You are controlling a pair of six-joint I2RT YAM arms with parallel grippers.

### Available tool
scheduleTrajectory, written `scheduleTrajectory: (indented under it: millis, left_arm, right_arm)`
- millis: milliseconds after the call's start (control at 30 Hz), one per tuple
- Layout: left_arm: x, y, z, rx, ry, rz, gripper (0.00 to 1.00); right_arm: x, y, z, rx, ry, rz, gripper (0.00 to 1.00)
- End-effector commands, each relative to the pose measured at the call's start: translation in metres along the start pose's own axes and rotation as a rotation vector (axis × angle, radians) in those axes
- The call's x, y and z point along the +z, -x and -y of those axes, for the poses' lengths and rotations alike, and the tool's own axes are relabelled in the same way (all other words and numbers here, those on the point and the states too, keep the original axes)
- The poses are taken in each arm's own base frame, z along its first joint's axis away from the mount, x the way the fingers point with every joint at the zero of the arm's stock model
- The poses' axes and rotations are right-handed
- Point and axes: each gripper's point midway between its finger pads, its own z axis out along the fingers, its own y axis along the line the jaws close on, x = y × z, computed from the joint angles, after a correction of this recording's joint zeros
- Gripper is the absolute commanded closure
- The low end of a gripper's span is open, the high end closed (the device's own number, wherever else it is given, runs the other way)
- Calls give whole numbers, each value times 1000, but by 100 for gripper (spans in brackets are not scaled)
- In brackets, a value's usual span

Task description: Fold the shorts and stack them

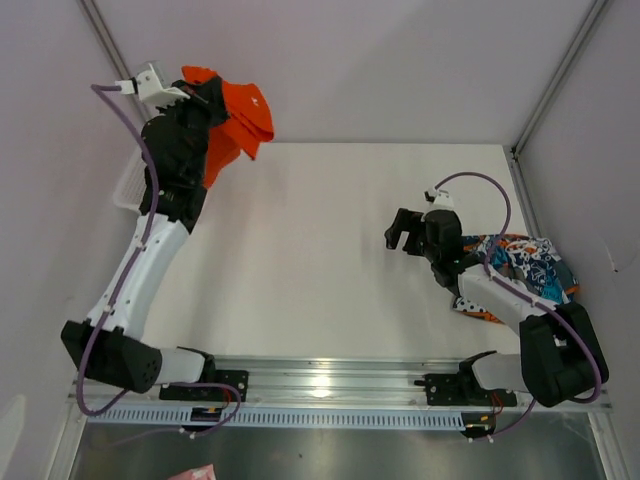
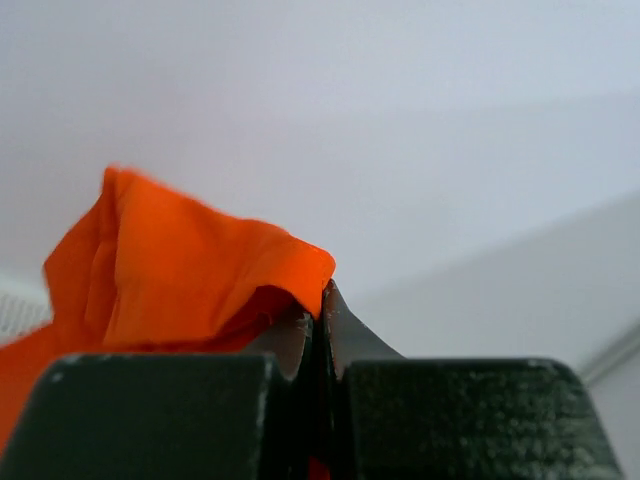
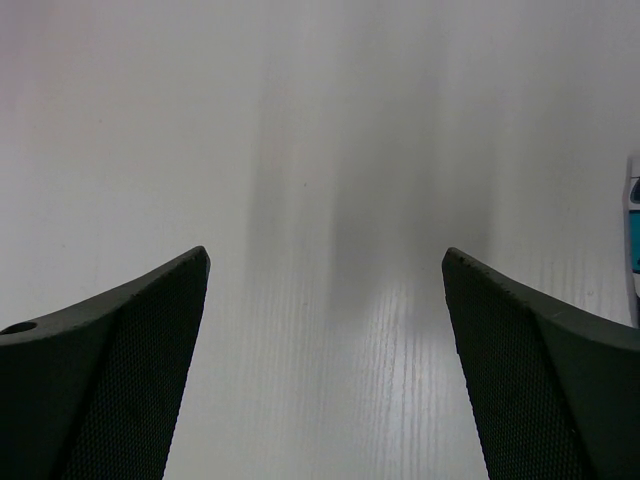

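The plain orange shorts (image 1: 243, 118) hang bunched in the air at the back left, above the table's far corner. My left gripper (image 1: 218, 98) is shut on a fold of them. In the left wrist view the orange shorts (image 2: 190, 270) are pinched between the closed fingertips of the left gripper (image 2: 320, 300) and drape off to the left. The printed blue, teal and orange shorts (image 1: 525, 265) lie crumpled on the table at the right, partly under my right arm. My right gripper (image 1: 402, 238) hovers to their left, open and empty over bare table. A sliver of the printed shorts (image 3: 634, 220) shows beside the right gripper (image 3: 325, 265).
A white mesh basket (image 1: 130, 185) sits at the left edge of the table, mostly hidden behind my left arm. The white table (image 1: 320, 260) stretches between the arms. Walls close in the back and both sides, with a metal rail (image 1: 320, 380) along the near edge.
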Motion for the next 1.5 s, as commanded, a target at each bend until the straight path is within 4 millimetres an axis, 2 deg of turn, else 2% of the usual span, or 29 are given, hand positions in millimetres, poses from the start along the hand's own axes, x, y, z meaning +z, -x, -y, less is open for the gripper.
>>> scheduleTrajectory:
  millis: [0,33,100,167,233,333,400,433,500,600,667,700,767,800,933,967,1000,1133,1167,1200,1233,1300,1333,1433,1467]
  left_arm:
    - [-42,87,47,27,-108,187,100]
    - [-49,81,51,-4,-114,146,100]
    - [-70,90,63,-35,-156,133,100]
    - [-81,86,73,-78,-190,101,100]
    - [-90,92,82,-132,-222,86,100]
    - [-93,106,99,-152,-281,97,99]
    - [-88,134,108,-148,-270,138,99]
    - [-85,137,109,-129,-266,140,99]
    - [-87,165,128,-144,-321,175,100]
    - [-95,179,156,-173,-434,148,100]
    - [-100,171,164,-208,-470,92,100]
    - [-106,156,162,-223,-465,33,100]
    - [-122,155,166,-239,-496,11,100]
    - [-134,145,160,-260,-491,-22,100]
    - [-169,146,144,-273,-458,-58,100]
    - [-174,139,136,-265,-426,-81,100]
    - [-188,150,130,-261,-416,-58,100]
    - [-203,172,121,-231,-367,-21,100]
    - [-202,168,119,-214,-352,-41,100]
    - [-202,178,123,-209,-360,-28,100]
    - [-194,180,128,-204,-363,-31,100]
    - [-181,170,133,-199,-369,-64,100]
    - [-165,163,144,-200,-396,-85,100]
    - [-135,129,168,-241,-490,-181,100]
    - [-108,90,174,-265,-496,-267,100]
  right_arm:
    - [-11,30,-11,11,35,126,2]
    - [-13,31,-11,12,34,134,2]
    - [-16,35,-9,15,28,153,2]
    - [-18,36,-6,16,16,164,2]
    - [-20,38,-5,24,10,175,2]
    - [-23,40,-6,28,19,191,2]
    - [-23,39,-6,29,20,191,2]
    - [-23,39,-6,29,18,192,2]
    - [-25,40,-5,28,14,198,2]
    - [-27,43,-2,29,6,216,2]
    - [-29,44,-3,30,11,225,2]
    - [-30,44,-4,27,16,228,2]
    - [-31,44,-3,30,15,232,2]
    - [-31,43,-3,27,15,228,2]
    - [-31,43,-6,31,30,228,2]
    - [-31,42,-7,31,35,224,2]
    - [-31,42,-8,32,41,225,2]
    - [-30,40,-12,32,55,220,2]
    - [-30,40,-13,31,58,219,2]
    - [-30,39,-15,28,62,217,2]
    - [-30,40,-14,28,60,217,2]
    - [-31,40,-15,23,60,218,2]
    - [-30,39,-14,23,56,215,2]
    - [-30,38,-11,18,43,213,2]
    - [-29,38,-10,14,35,215,2]
